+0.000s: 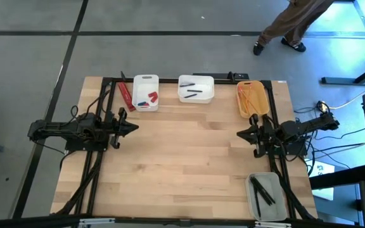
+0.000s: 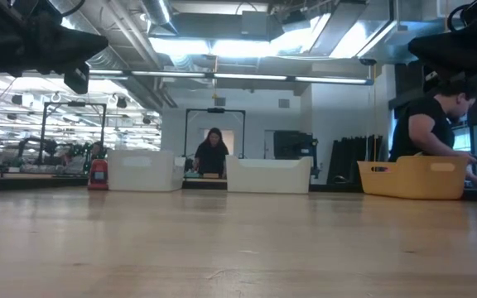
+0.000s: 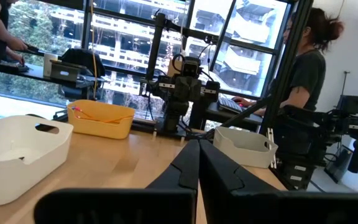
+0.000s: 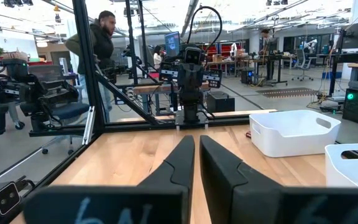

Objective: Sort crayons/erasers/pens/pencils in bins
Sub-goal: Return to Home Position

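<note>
Apparently everything is sorted: pencils lie in the yellow-orange bin, crayons in the wider white bin and pens in the grey bin.

Both arms wait at the table's sides, left gripper closed and empty, right gripper nearly closed, holding nothing.

Little could go wrong beyond an arm's swing nudging a bin; a red object lies beside the narrow white bin, nothing blocking.

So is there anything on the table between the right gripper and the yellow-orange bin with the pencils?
Nothing visible. The right gripper sits just beside the yellow-orange bin, with only bare wood between them.
</note>
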